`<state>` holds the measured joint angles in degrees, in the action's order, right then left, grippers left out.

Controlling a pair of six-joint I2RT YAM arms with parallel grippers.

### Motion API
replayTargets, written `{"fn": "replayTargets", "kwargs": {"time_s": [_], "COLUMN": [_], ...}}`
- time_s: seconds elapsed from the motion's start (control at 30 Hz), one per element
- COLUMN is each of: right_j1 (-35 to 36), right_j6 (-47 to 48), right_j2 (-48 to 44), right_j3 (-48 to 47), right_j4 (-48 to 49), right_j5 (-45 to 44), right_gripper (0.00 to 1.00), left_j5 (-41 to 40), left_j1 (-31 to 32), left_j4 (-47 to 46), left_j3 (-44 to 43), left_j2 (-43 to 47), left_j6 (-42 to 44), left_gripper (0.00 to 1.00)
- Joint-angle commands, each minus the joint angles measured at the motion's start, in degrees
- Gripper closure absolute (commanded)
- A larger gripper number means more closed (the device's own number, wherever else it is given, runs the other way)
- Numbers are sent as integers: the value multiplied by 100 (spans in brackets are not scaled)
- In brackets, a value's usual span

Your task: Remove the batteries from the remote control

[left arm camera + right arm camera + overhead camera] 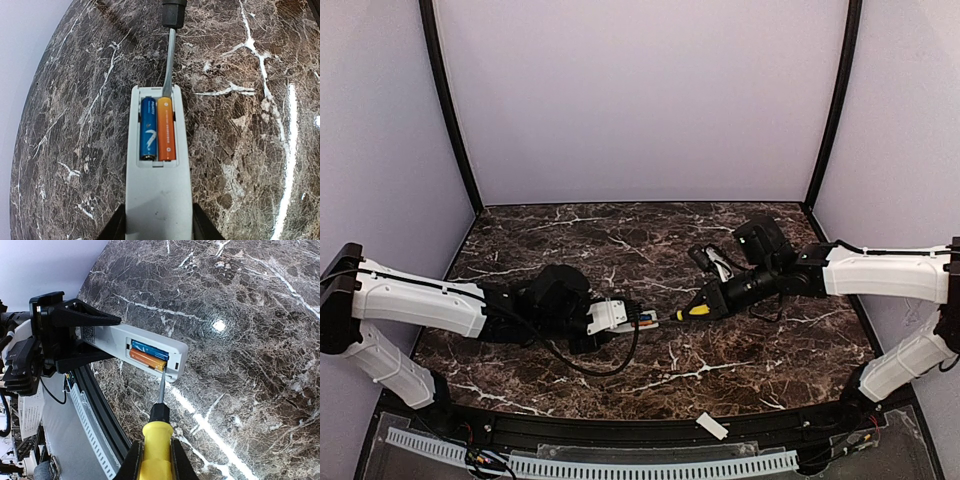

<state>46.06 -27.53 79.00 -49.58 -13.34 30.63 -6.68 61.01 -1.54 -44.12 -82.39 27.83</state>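
Note:
My left gripper (157,222) is shut on the white remote control (158,195), holding it above the table with its open battery bay facing up. A blue battery (148,128) and an orange battery (166,129) lie side by side in the bay. My right gripper (155,460) is shut on the yellow-handled screwdriver (157,445). Its metal tip (161,377) touches the end of the orange battery (146,360) at the bay's far wall. In the top view the remote (616,317) and the screwdriver (694,310) meet mid-table.
A short white cover plate (712,427) lies on the black rail at the table's front edge. A small dark and white wrist camera is mounted on the arm behind the right gripper. Purple walls enclose the table on three sides.

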Motion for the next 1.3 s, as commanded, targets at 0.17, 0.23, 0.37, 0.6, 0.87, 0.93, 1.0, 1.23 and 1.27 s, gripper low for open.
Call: {"fn": "replayTargets", "kwargs": {"time_s": [0.17,0.23,0.37,0.6,0.87,0.93,1.0,1.23,1.27], "right_j1": [296,298,298,331,381,386,387,440,460], "right_j6": [47,46,24,-19,-30,-41,-100,-116,-87], "right_j2": [-264,-305,-366,-422,-513,-502,-495,-368,-359], "right_j3": [-249,-252,-271,-316,-382,-350,-298,-285,-292], "right_j4": [1678,1680,1693,1713,1682,1717,1809,1879,1821], "right_j5": [2106,2126,2156,2160,2105,2122,2133,2055,2015], "right_gripper": [100,100,100,100,100,100,100,100,100], "left_j5": [273,272,268,263,248,246,246,242,239], "left_j1": [64,60,60,60,60,60,60,60,60], "left_j4": [-827,-808,-776,-736,-700,-699,-698,-690,-690], "left_j3": [-397,-416,-448,-490,-533,-536,-530,-543,-540], "left_j2": [-153,-181,-210,-249,-283,-282,-285,-295,-289], "left_j6": [-25,-25,-31,-28,-30,-34,-33,-36,-39], "left_gripper": [100,100,100,100,100,100,100,100,100]}}
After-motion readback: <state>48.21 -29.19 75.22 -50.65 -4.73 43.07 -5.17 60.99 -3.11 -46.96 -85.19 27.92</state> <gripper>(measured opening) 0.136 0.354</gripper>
